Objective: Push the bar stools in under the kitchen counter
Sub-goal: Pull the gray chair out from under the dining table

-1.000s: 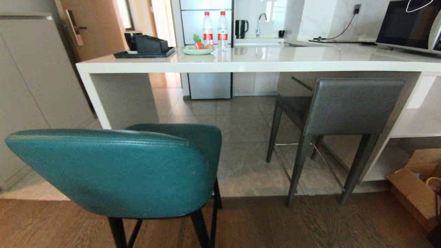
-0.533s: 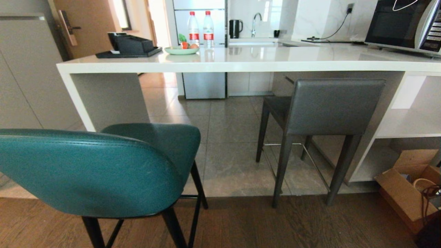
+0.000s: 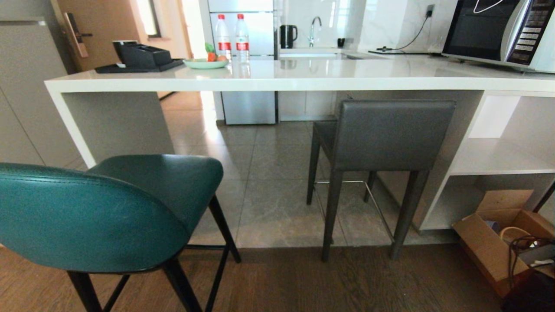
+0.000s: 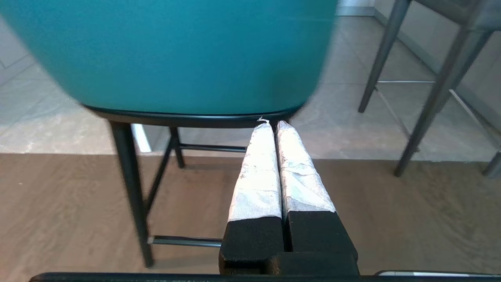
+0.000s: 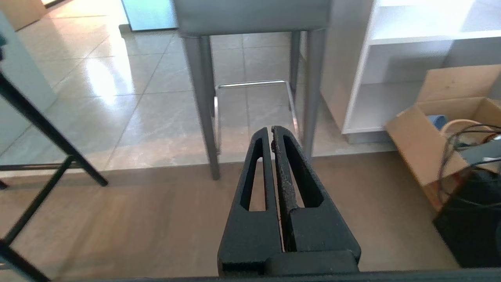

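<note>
While teal stool [image 3: 86,216] stands clear of counter [image 3: 260,80], grey stool [image 3: 390,134] tucked

The teal stool [image 3: 99,212], rounded leather back on thin black legs, stands at seven o'clock, out from the white table [image 3: 303,78]. The dark grey stool [image 3: 386,134], rectangular-backed, sits at two o'clock, seat tucked under the slab.

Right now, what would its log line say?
teal stool: out, nearest | grey stool: at counter | left gripper, right gripper: shut, empty
</note>
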You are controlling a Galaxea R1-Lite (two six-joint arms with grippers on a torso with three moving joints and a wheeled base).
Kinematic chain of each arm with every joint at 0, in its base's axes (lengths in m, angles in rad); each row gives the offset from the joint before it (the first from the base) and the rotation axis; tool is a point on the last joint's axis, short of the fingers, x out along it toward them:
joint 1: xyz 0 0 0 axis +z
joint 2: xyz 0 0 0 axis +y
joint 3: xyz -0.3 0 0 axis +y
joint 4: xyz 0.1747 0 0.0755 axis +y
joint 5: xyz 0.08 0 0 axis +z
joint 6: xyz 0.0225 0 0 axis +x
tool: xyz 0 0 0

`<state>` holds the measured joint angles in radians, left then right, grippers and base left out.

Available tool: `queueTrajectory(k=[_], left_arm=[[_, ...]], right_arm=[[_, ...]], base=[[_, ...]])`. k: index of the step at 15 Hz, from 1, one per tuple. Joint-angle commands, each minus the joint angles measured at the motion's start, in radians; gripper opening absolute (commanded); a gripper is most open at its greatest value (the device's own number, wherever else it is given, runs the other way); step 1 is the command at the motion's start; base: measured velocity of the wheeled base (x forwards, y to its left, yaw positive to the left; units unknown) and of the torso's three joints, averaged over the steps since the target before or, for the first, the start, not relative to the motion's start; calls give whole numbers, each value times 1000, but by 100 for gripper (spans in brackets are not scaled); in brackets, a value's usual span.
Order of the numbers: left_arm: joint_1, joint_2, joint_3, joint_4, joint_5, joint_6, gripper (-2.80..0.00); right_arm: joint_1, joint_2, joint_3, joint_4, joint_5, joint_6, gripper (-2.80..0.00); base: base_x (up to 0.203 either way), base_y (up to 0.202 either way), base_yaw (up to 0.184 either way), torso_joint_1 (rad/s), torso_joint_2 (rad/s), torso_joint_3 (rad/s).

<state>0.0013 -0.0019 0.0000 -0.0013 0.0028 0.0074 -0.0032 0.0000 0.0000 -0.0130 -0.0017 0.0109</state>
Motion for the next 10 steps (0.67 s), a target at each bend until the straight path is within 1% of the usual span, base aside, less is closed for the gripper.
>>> queueTrajectory(k=[1,10], left_arm=[[0,2,3,0,0,0,-280],[0,0,3,0,0,0,-280]], right_arm=[[0,2,5,-1,0,0,-280],[0,2,5,-1,0,0,-280]], base=[[0,-193,-1,5,2,4],[0,-193,1,2,3,3]])
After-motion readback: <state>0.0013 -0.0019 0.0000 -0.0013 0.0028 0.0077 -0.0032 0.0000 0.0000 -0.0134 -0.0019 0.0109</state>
